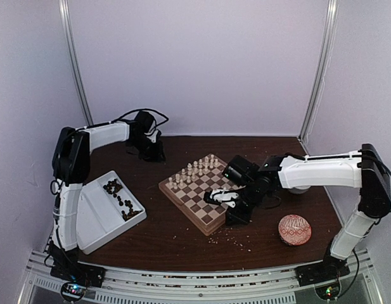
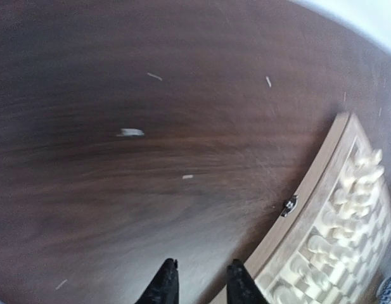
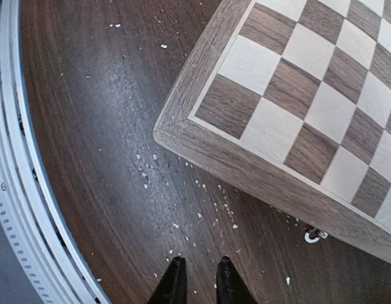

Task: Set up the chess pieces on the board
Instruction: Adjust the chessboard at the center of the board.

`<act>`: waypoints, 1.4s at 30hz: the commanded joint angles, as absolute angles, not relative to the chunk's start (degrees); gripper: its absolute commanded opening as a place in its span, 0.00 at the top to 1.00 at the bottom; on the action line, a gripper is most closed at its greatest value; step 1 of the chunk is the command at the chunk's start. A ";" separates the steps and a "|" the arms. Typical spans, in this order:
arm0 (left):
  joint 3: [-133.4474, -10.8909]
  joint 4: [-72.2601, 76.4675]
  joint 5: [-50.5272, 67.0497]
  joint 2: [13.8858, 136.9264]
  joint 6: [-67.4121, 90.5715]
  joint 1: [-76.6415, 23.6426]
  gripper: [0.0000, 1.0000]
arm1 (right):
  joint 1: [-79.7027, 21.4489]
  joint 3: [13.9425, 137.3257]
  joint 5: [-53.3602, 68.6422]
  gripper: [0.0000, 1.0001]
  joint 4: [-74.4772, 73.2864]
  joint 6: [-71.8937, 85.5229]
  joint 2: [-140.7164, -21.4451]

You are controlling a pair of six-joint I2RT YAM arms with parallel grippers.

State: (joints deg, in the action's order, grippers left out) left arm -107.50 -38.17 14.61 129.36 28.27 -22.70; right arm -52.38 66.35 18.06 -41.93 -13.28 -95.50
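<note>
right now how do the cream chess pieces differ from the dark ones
The cream chess pieces stand in rows on the board's far side; the dark chess pieces sit strung loosely in the white tray, off the board. One set is pale, the other dark brown. Both are tiny.

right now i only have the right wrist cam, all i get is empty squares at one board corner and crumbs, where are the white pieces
Observer: The cream-white pieces stand in two rows along the far side of the board, outside your frame.
Operator: and the dark ones
Observer: The dark pieces lie loose in the white tray, left of the board.
Operator: whats the left arm doing
Observer: The left gripper hangs over the table just off the board's far-left edge, with nothing between its fingers.
</note>
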 commanded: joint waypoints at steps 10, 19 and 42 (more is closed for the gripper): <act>-76.81 -33.18 6.76 98.16 43.94 -26.87 0.49 | -25.21 77.48 27.63 0.25 -40.92 -6.32 -98.75; -73.49 -27.69 7.58 101.33 53.27 -31.92 0.51 | -18.56 87.88 29.90 0.12 -42.53 0.90 -114.02; -71.38 -19.96 10.62 112.00 58.76 -33.27 0.70 | -19.13 84.59 31.11 0.38 -43.52 3.63 -118.64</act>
State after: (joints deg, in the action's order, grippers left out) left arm -71.13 -23.42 10.09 110.61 57.98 -32.99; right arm -18.59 86.52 30.02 -42.89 3.42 -118.21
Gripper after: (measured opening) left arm 0.306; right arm 0.635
